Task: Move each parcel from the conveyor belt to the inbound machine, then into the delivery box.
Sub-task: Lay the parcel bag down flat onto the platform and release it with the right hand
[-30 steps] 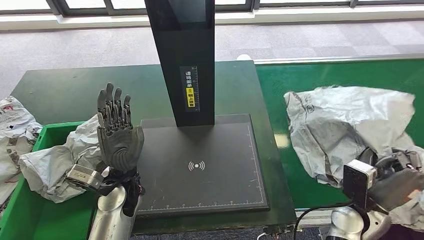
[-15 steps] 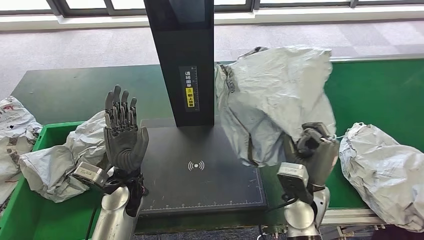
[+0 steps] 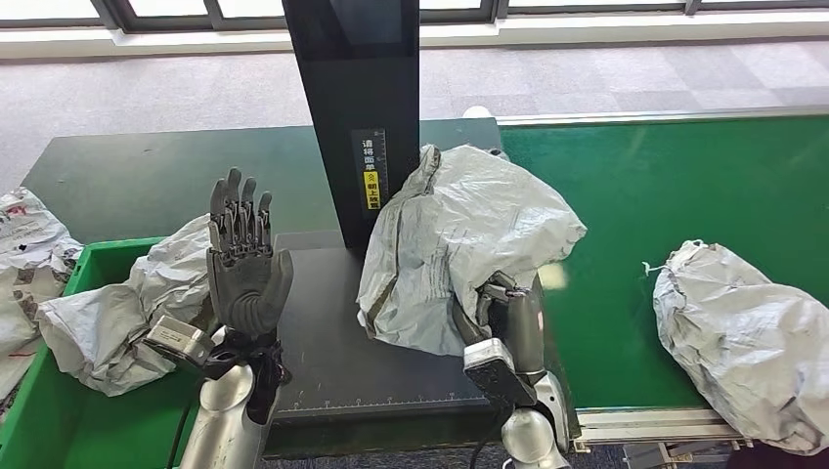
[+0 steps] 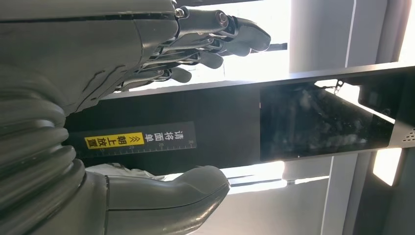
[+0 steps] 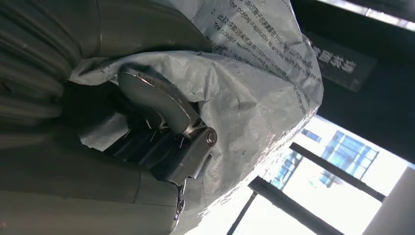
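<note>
The right hand [image 3: 510, 318] grips the lower edge of a crumpled grey plastic parcel [image 3: 459, 244], which is held above the flat black plate of the inbound machine [image 3: 323, 322], in front of its upright post. The left hand [image 3: 242, 262] stands raised beside the plate, fingers spread, holding nothing. The post carries a yellow-and-black label [image 3: 370, 174] (Chinese characters, too small to read). Farther right, another wrinkled grey parcel [image 3: 748, 337] lies on the green conveyor belt [image 3: 684, 186].

The black upright column [image 3: 354, 98] bears a label [image 3: 370, 173]: white Chinese characters "请将面单" over a yellow strip "朝上放置". The grey parcel [image 5: 264, 73] carries small print, too fine to read.
</note>
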Controlling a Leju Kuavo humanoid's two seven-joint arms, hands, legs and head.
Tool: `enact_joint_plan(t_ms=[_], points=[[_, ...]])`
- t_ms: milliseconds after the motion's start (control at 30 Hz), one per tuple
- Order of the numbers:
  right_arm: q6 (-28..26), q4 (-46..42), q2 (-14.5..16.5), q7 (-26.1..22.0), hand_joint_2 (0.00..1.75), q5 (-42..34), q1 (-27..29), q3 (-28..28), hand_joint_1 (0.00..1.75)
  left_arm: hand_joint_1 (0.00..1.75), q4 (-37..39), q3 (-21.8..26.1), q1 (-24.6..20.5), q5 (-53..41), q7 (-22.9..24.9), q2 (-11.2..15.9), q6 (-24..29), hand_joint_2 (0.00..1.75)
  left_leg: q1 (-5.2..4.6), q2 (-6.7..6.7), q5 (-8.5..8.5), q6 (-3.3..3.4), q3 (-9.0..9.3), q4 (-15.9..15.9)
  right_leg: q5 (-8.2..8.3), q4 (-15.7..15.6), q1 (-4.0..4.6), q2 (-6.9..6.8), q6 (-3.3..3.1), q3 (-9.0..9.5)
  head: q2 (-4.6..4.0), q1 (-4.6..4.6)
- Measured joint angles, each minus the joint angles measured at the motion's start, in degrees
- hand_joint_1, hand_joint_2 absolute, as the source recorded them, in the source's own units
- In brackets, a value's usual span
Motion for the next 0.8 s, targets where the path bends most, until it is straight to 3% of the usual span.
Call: enact_joint_plan(t_ms=[433,600,800], points=[[5.31,3.29,-0.31,0.0,1.75,0.04,0.08,0.29,1.75,0.0,0.19,-0.01,-0.01,-0.02,0.0,0.0,0.0,1.75,0.0,0.0,0.0,0.0,0.0,0.0,0.0,0.0,0.0,0.0,0.0,0.0,0.0,0.0],[12.9,4.67,-0.44,0.0,1.75,-1.6,-0.28,0.73,1.75,0.0,0.23,0.01,-0.03,-0.04,0.0,0.0,-0.03,1.75,0.0,0.0,0.0,0.0,0.0,0.0,0.0,0.0,0.0,0.0,0.0,0.0,0.0,0.0],[18.05,7.76,-1.15,0.0,1.75,-4.19,-1.88,3.45,1.75,0.0,0.7,0.01,-0.12,-0.08,0.0,0.0,-0.44,1.75,0.0,0.01,0.0,0.0,0.0,0.0,0.0,0.0,0.0,0.01,0.0,0.01,0.0,0.0]])
